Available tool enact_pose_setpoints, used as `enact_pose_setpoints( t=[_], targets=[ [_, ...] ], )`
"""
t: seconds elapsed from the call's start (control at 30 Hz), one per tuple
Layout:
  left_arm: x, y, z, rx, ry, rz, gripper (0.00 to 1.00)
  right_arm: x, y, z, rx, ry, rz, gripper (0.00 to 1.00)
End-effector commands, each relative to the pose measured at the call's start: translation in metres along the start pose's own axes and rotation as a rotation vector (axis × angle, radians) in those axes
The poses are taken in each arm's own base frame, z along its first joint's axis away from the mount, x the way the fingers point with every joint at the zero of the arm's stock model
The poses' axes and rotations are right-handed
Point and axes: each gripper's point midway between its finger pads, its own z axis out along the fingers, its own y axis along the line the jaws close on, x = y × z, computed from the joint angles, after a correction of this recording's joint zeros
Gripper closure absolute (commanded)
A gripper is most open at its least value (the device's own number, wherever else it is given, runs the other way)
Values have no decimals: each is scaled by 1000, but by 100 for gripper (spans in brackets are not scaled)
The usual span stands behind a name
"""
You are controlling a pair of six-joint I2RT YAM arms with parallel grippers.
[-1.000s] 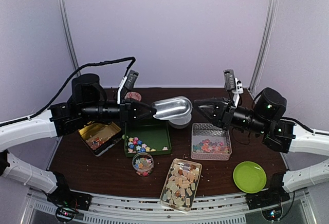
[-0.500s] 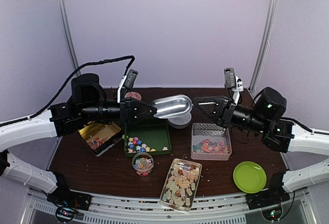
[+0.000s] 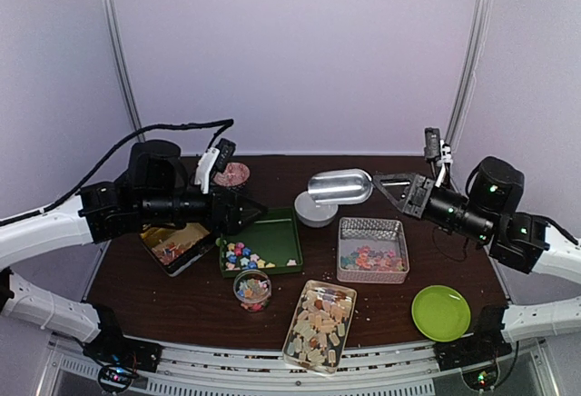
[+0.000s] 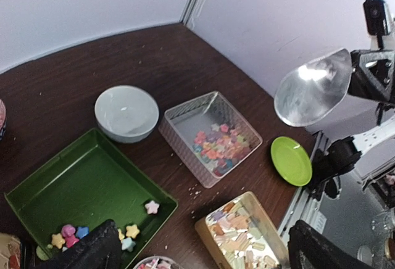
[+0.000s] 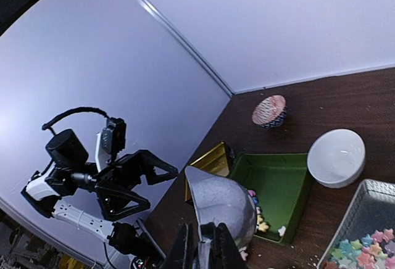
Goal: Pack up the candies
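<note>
The candies (image 3: 243,256) lie as stars in the green tray (image 3: 272,232) and mesh basket (image 3: 372,224), and as chunks in the clear box (image 3: 349,293). The right gripper (image 3: 386,181) pinches the metal scoop (image 3: 339,187) aloft, while the left gripper (image 3: 247,209) hangs spread, empty. Scooping looks next: the right arm must dip its scoop into a heap.

We see pastel pink, blue and yellow star candies (image 3: 243,254), a dark green tray (image 3: 272,232), a shiny silver scoop (image 3: 340,186), a lime plate (image 3: 440,312), a white bowl (image 3: 313,214) and a dark brown tabletop (image 3: 182,296).
</note>
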Motion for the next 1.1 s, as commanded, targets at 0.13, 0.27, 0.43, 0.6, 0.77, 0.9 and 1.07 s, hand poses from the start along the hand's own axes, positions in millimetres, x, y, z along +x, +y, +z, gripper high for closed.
enact_pose_setpoints(
  t=[0.13,0.27,0.43,0.6,0.77,0.9,1.07],
  targets=[
    [90,-6,44,-69,371,197,12,79,-89,-32,368,259,146,100],
    [118,-17,69,-58,497,248,19,104,-95,-40,412,333,128,100],
    [139,-17,97,-60,585,238,28,104,-100,-44,454,317,113,100],
    [161,-14,116,-69,672,210,37,90,-109,-51,488,212,123,100],
    [171,-7,137,-107,725,214,44,83,-113,-57,499,162,120,100],
    [177,-6,149,-107,751,224,50,77,-112,-63,503,147,104,100],
    [184,-6,160,-115,790,256,57,67,-112,-71,511,119,85,100]
  ],
)
